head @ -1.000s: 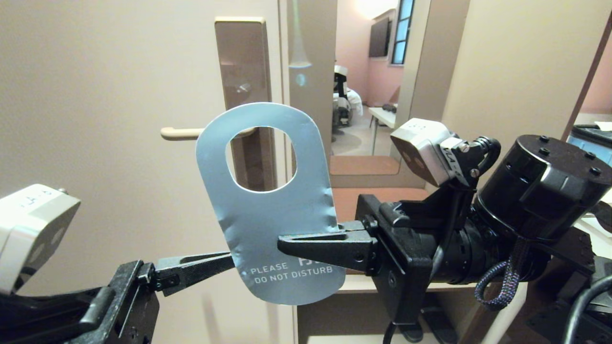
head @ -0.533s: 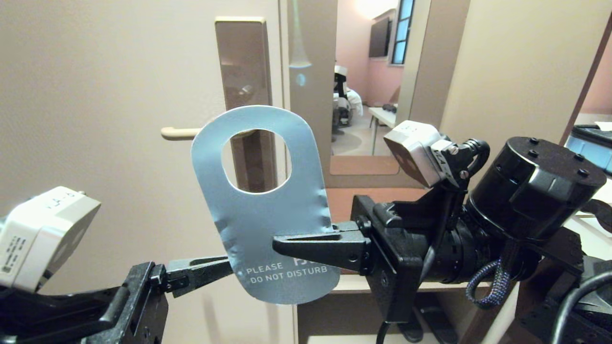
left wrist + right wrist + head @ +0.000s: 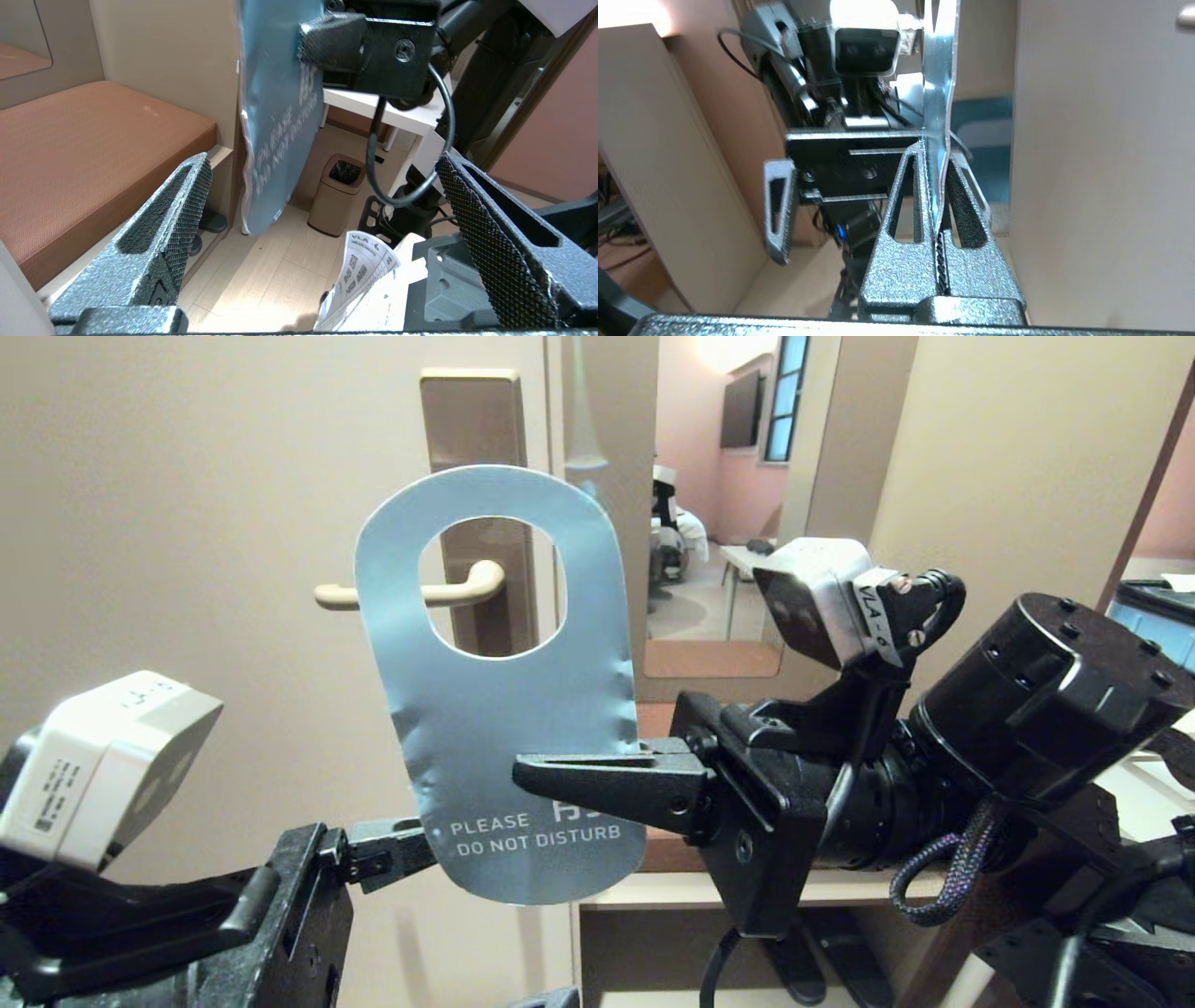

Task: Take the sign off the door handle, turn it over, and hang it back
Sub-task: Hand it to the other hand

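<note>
The sign (image 3: pixel 495 709) is held upright in front of the door (image 3: pixel 187 523), off the door handle (image 3: pixel 411 593), with its light blue face toward the head camera. The words "PLEASE DO NOT DISTURB" are read near its lower end. The round hole is at the upper end, and part of the door handle is seen through it from the head view; how far the sign stands from the handle cannot be told. The handle is mounted on a tall brown plate (image 3: pixel 471 420), which extends above the sign.

The sign is clamped at its lower right edge by the right gripper (image 3: pixel 537 775), which reaches in level from the right of the sign. In the right wrist view the fingers (image 3: pixel 906 196) are seen pressed together on the thin edge of the sign (image 3: pixel 938 93). Slight crumpling is visible on the card beside the grip.

The left gripper (image 3: pixel 322 196) is positioned below and to the left of the sign, with its jaws spread wide and nothing between them. The lower end of the sign (image 3: pixel 275 140) is seen ahead of them, untouched.

A brown cushioned bench (image 3: pixel 84 154) and a small waste bin (image 3: pixel 336 193) are located below the sign.
</note>
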You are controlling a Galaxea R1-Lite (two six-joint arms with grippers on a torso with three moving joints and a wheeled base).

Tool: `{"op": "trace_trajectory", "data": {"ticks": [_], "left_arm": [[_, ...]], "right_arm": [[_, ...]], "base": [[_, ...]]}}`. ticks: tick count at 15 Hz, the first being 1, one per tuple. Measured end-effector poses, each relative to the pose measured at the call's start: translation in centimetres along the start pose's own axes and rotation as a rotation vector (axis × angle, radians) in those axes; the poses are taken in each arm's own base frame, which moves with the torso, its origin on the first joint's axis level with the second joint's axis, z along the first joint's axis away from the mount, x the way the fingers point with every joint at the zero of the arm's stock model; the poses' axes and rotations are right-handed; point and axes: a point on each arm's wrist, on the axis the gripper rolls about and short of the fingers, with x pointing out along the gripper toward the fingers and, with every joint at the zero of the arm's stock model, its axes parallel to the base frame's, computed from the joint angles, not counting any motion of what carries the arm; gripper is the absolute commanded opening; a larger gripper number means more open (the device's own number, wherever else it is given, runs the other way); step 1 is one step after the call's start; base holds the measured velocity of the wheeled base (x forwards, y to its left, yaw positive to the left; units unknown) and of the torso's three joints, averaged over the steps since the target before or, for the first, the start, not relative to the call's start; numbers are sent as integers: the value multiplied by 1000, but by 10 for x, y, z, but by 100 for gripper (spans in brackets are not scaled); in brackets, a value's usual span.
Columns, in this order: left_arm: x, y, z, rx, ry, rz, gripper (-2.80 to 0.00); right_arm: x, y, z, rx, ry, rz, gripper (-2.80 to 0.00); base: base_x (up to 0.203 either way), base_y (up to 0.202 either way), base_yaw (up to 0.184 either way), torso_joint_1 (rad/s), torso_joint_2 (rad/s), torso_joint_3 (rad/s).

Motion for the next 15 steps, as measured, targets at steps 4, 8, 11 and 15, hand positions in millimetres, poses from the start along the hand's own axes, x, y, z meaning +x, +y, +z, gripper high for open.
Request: {"op": "trace_trajectory", "data": {"ticks": [4,8,11,15], "left_arm": [[6,1,2,4,-17,-27,0],[10,3,2,0,-9,-36,0],[11,3,3,-33,-22,-42,0],[12,3,3,-43,-27,-45,0]], "right_arm": [[1,2,-5,10,9,7,-280],[0,6,-7,8,5,20,-280],[2,8,-9,13,9,28,-280],[4,10,-10,18,13,39,-280]], "base": [[0,0,0,0,0,0],[0,0,0,0,0,0],[0,0,0,0,0,0],[0,0,0,0,0,0]]}}
